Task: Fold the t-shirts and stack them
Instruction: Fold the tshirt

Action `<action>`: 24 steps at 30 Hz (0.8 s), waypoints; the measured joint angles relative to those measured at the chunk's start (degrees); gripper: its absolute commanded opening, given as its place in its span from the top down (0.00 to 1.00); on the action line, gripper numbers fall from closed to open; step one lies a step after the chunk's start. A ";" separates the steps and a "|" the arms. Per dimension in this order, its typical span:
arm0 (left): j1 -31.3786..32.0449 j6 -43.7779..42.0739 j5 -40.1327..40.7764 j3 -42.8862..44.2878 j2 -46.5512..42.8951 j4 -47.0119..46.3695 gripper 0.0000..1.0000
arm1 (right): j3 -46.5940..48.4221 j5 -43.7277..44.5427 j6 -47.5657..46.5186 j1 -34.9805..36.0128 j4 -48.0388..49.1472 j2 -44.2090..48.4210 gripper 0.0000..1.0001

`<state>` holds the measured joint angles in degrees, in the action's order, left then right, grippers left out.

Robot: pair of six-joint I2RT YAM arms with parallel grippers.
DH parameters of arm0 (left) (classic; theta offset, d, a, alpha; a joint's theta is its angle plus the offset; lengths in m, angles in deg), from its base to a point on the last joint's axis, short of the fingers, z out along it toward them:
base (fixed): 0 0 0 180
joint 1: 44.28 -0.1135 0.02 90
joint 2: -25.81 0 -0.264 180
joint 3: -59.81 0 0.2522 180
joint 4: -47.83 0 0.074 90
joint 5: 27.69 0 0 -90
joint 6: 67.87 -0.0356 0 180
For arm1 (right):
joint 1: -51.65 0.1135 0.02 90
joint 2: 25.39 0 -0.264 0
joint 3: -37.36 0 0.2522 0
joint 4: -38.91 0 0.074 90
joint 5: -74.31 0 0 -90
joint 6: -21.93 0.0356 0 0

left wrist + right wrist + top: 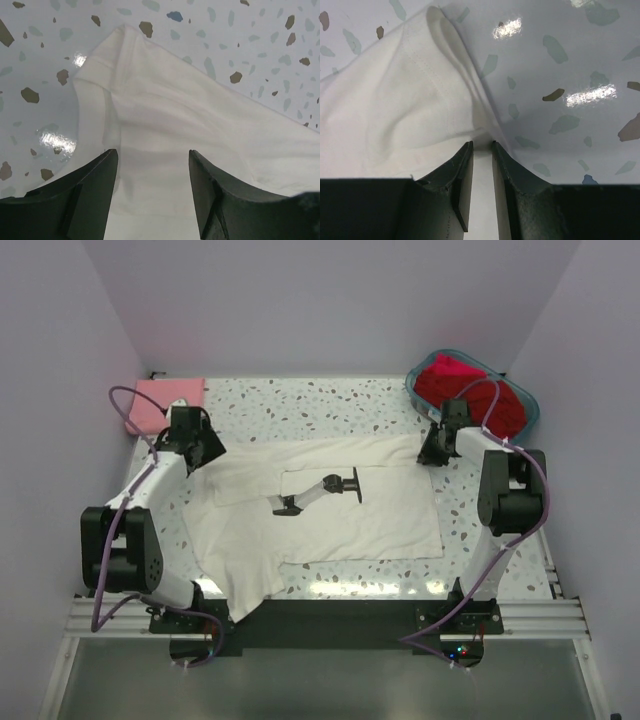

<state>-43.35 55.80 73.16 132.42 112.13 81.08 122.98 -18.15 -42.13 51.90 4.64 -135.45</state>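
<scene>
Top external: white t-shirt (380, 530) spread at centre of surface (330, 400), sleeve fold in hand. Left end effector (152, 155), ten o'clock, gapes over sleeve; right end effector (482, 145), two o'clock, part open at its edge. Next, we judge, left must regrasp.

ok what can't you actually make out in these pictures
- red shirts: top view, heaped in the teal basket with the right arm across part of them, so no count.
- pink shirt: top view, cable and left arm cover its near edge.
- white t-shirt: both wrist views crop it to a small part.
- black clamp: top view, too small to see in detail.
</scene>
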 measured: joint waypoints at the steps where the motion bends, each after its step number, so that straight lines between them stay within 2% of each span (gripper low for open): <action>1: 0.48 -0.13 -0.13 -0.85 -0.50 0.02 0.36 | -0.04 0.00 0.33 0.00 0.22 0.00 0.74; 9: 1.20 -0.72 -0.79 -7.52 -4.00 -0.09 0.36 | -0.20 0.52 1.73 0.00 0.68 0.00 0.73; 10: 1.20 -0.94 -0.83 -8.13 -4.13 -0.11 0.36 | -0.20 0.68 1.73 0.00 0.66 0.00 0.75; 11: 1.20 -1.20 -0.83 -8.68 -4.20 -0.13 0.36 | -0.20 0.87 1.70 0.02 0.66 0.00 0.83; 14: 1.20 -1.79 -0.81 -9.97 -4.28 -0.50 0.36 | -0.20 1.62 1.64 0.00 0.50 -0.02 0.98; 15: 1.20 -1.86 -0.79 -10.32 -4.28 -0.61 0.36 | -0.20 1.77 1.53 -0.02 0.46 -0.02 1.00; 24: 1.20 -2.80 -0.02 -13.03 -4.35 -2.82 0.36 | 0.02 2.27 0.76 -0.04 -0.15 -0.02 1.00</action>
<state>-42.15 53.00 73.14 119.40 107.78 78.26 123.00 -15.87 -41.37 51.85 4.49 -135.47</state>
